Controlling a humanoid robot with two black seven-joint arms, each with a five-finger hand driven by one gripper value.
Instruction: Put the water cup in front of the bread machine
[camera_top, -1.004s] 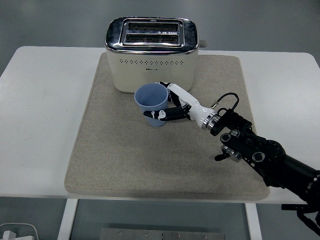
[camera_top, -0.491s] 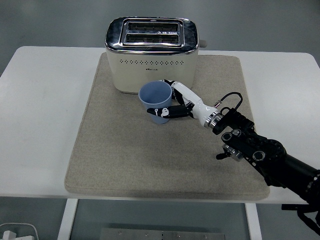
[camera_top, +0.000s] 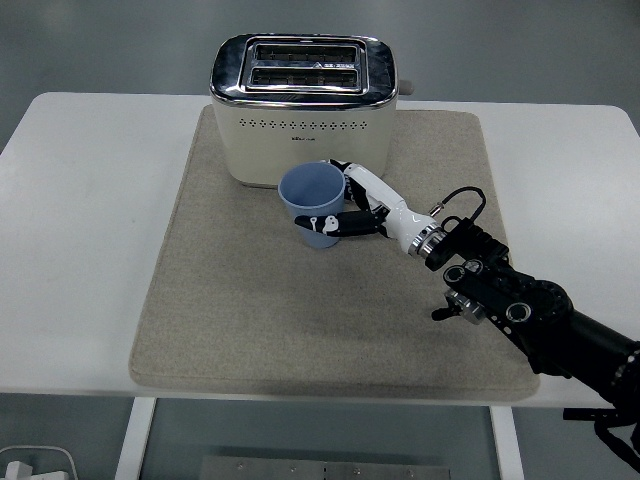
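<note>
Right hand (camera_top: 352, 212) grips the upright blue water cup (camera_top: 314, 204) at frame centre, directly below the bread machine (camera_top: 303, 107), almost touching

I see the cup (camera_top: 312, 203) on the mat (camera_top: 250, 310), just before the toaster (camera_top: 303, 105), my right hand (camera_top: 365, 212) at its right.

I find almost nothing legible here. The bread machine (camera_top: 303, 108) carries a small dark brand mark low on its cream front, just under the rows of dots — too small for me to make out a single letter. There is also a tiny pale marking on the metal top beside the slots — equally unreadable. The water cup (camera_top: 314, 203) that my right hand (camera_top: 362, 212) grips bears no print that I can see.
</note>
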